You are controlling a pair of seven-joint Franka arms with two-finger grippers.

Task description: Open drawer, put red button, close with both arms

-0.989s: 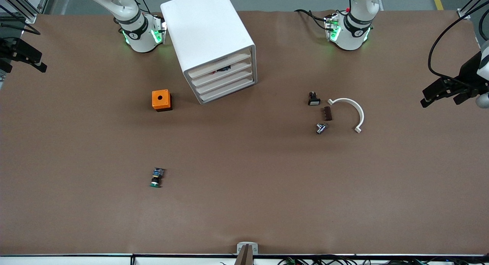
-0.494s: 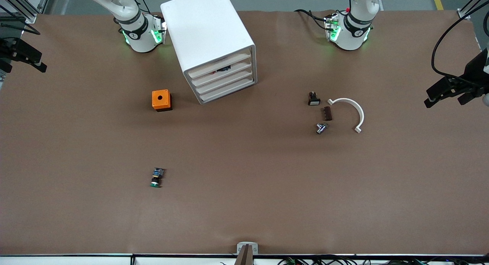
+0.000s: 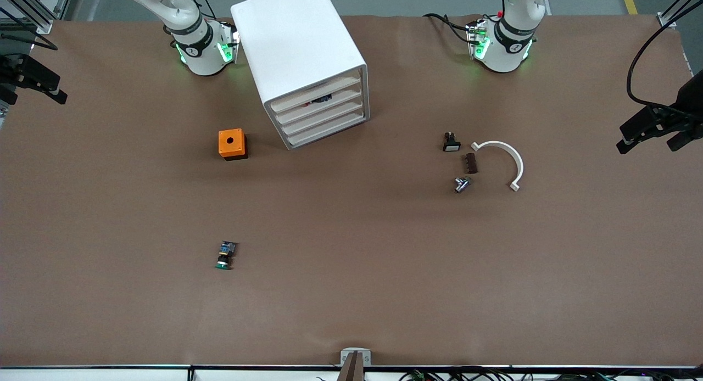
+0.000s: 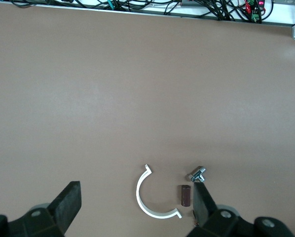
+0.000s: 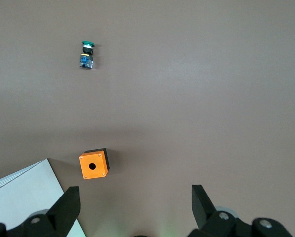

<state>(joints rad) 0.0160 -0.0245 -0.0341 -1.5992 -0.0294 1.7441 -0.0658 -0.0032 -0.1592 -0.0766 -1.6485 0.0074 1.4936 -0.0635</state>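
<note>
Red button point(image 3: 320, 100): in the cabinet's point(image 3: 299, 51) second drawer slot, long axis along the front.
Left pincer point(image 3: 650, 133): spread wide, raised over the worktop's point(image 3: 351, 293) edge.
Right pincer point(image 3: 34, 84): spread, raised over its own worktop end.

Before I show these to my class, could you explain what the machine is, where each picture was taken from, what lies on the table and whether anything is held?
Two white robot arms stand at a brown table. One picture looks down from across it; the others come from wrist cameras.

The left gripper and right gripper, both open and empty, wait over the table's ends.

On the table: a white drawer cabinet, drawers shut; an orange box with a round hole; a green-capped push-button; a white curved plastic piece; three small parts beside it.
</note>
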